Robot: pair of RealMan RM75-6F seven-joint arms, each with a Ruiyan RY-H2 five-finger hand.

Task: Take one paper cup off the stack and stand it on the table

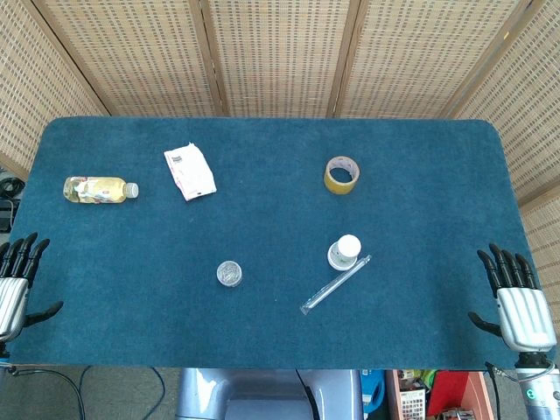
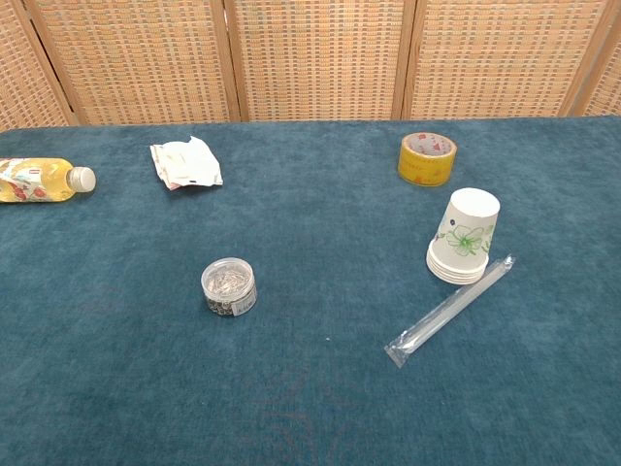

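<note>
A stack of white paper cups (image 2: 464, 237) with a green flower print stands upside down on the blue table, right of centre; from above the stack of cups (image 1: 344, 251) shows as a white disc. My left hand (image 1: 16, 282) hovers over the table's left front edge, fingers spread, holding nothing. My right hand (image 1: 518, 300) hovers over the right front edge, fingers also spread and empty. Both hands are far from the cups and show only in the head view.
A wrapped straw (image 2: 451, 309) lies slanted just in front of the cups. A yellow tape roll (image 2: 426, 158) sits behind them. A small clear round box (image 2: 228, 286) is at centre, a crumpled packet (image 2: 184, 163) and a lying bottle (image 2: 44, 181) at far left.
</note>
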